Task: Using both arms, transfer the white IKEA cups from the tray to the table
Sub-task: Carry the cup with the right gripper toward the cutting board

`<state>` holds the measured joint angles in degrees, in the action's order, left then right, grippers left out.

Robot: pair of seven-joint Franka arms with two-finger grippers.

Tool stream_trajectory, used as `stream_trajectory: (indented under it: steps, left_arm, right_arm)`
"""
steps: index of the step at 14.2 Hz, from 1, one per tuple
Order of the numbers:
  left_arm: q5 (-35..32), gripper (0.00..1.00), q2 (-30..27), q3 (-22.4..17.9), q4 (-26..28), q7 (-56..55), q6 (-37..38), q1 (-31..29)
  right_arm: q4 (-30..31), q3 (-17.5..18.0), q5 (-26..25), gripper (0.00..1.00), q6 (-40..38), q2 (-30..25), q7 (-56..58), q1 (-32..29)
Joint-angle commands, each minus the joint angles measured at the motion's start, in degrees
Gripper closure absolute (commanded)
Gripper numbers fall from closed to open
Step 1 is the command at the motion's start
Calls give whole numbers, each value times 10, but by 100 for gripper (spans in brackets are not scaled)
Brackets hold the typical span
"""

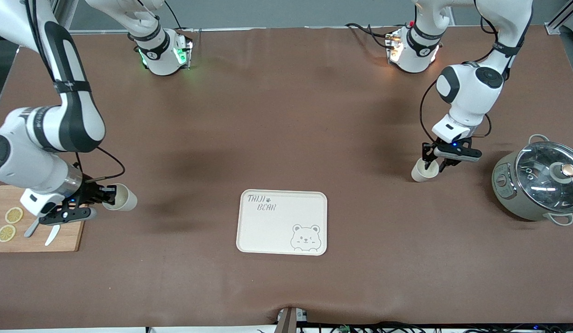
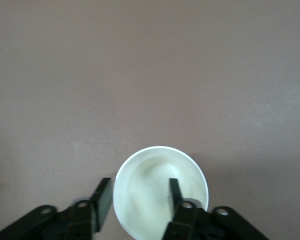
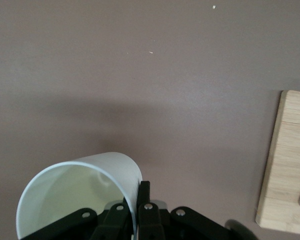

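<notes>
The right tool point(image 1: 111, 196) sits at about 9 o'clock from the bear-printed tray point(image 1: 282, 222), just beside the wooden cutting board point(image 1: 36, 231) at the right arm's end of the surface point(image 1: 286, 115). Its fingers point(image 3: 143, 195) are pinched on the rim wall of one white cup point(image 1: 122, 197), one finger inside and one outside, and the cup is tilted well over, mouth facing the tray's way. In the right wrist view that cup point(image 3: 75, 192) shows its open mouth beside the board's edge point(image 3: 287, 165). Two lemon slices point(image 1: 9, 224) and a knife point(image 1: 50, 233) lie on the board.

The left tool point(image 1: 434, 159) is at about 2 o'clock from the tray, near the lidded grey pot point(image 1: 538, 182). It straddles the rim wall of the second white cup point(image 1: 423, 171), which stands upright on the surface. In the left wrist view one finger point(image 2: 175, 192) is inside this cup point(image 2: 150, 190) and the other outside, with a visible gap between the outer finger and the wall, so the grip is not closed.
</notes>
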<state>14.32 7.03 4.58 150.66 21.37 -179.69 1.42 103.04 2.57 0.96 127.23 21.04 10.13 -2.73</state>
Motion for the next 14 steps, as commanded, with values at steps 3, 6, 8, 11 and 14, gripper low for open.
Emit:
stream_trajectory:
  steps: [3, 6, 8, 11, 14]
  left_arm:
    - [19, 7, 2, 7, -8, 10, -7, -2]
    - [19, 0, -8, 8, -8, 10, -2, -1]
    - [19, 0, -26, 8, -11, 8, 20, 0]
    - [19, 0, -60, 6, -68, -2, 155, -3]
    - [19, 0, -70, 6, -117, -28, 230, -4]
  right_arm:
    - [91, 12, 4, 100, 113, -16, 6, -8]
    - [119, 12, 30, 100, 171, -7, 11, -6]
    - [129, 12, 30, 100, 202, 4, 11, -5]
    - [139, 13, 30, 100, 239, 22, 11, -3]
    - [153, 15, 30, 100, 282, 36, 10, 3]
